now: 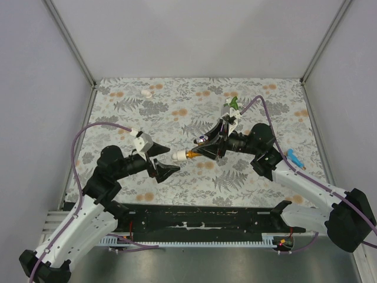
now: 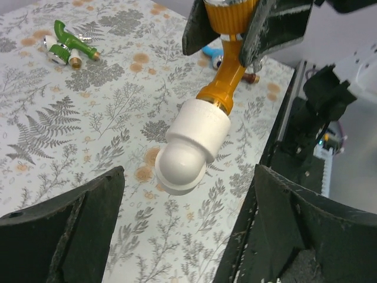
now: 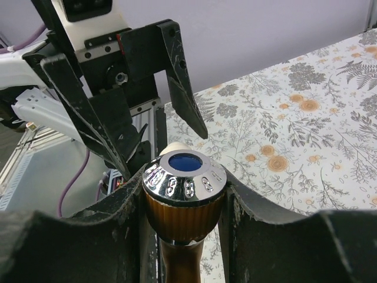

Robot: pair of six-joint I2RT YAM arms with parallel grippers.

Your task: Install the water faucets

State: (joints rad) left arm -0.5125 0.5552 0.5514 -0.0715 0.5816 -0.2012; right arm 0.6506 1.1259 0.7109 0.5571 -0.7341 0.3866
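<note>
My right gripper (image 1: 204, 152) is shut on the orange faucet (image 1: 194, 154) and holds it above the table, pointing left. In the right wrist view its jaws clamp the ribbed orange knob (image 3: 184, 203) under a chrome cap with a blue centre. A white fitting (image 1: 179, 155) sits on the faucet's free end and shows large in the left wrist view (image 2: 191, 147). My left gripper (image 1: 162, 160) is open and empty, its fingers (image 2: 59, 233) spread on either side just short of the fitting. The green faucet (image 1: 234, 104) lies at the back. The blue faucet (image 1: 293, 157) lies at the right. No dark red faucet shows clearly.
A loose white fitting (image 1: 146, 92) lies at the back left of the flower-patterned table (image 1: 177, 112). Grey walls close in the table at the left, right and back. The black rail (image 1: 194, 218) with the arm bases runs along the near edge.
</note>
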